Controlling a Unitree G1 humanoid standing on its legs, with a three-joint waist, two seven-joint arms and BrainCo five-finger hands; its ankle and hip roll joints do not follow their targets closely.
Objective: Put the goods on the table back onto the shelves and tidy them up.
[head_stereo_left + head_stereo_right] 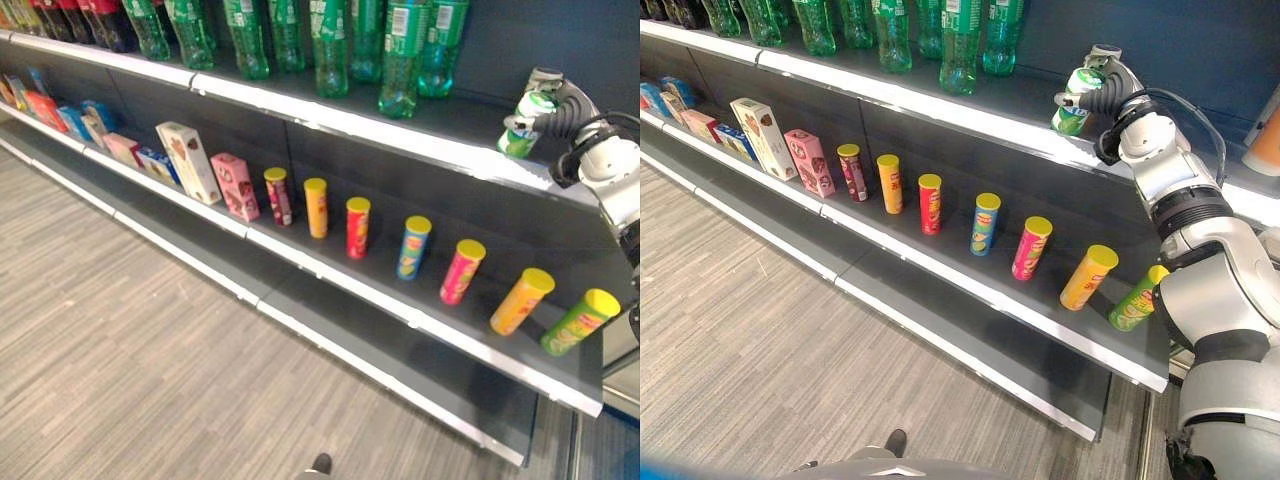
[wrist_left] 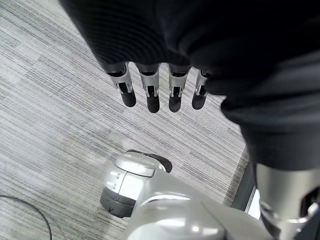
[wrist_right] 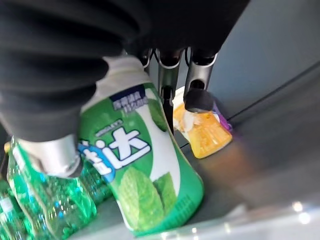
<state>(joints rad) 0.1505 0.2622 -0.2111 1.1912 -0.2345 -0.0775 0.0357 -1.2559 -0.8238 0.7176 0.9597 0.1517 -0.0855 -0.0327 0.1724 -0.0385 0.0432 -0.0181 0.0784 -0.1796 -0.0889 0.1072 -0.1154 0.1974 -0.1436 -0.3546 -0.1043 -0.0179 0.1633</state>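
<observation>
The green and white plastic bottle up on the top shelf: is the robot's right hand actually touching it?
Touching. The right wrist view shows the right hand with its fingers curled round the green and white plastic bottle.

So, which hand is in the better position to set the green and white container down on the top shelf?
The right hand. Its fingers are curled round the green and white container right above the top shelf, beside the green bottles. The left hand hangs over the floor with straight fingers, holding nothing.

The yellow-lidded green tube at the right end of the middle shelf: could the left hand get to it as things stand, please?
Probably not. The left hand hangs over the floor with straight fingers, while the green tube lies on the robot's right. The right hand, nearer, holds a green-and-white bottle on the upper shelf.
</observation>
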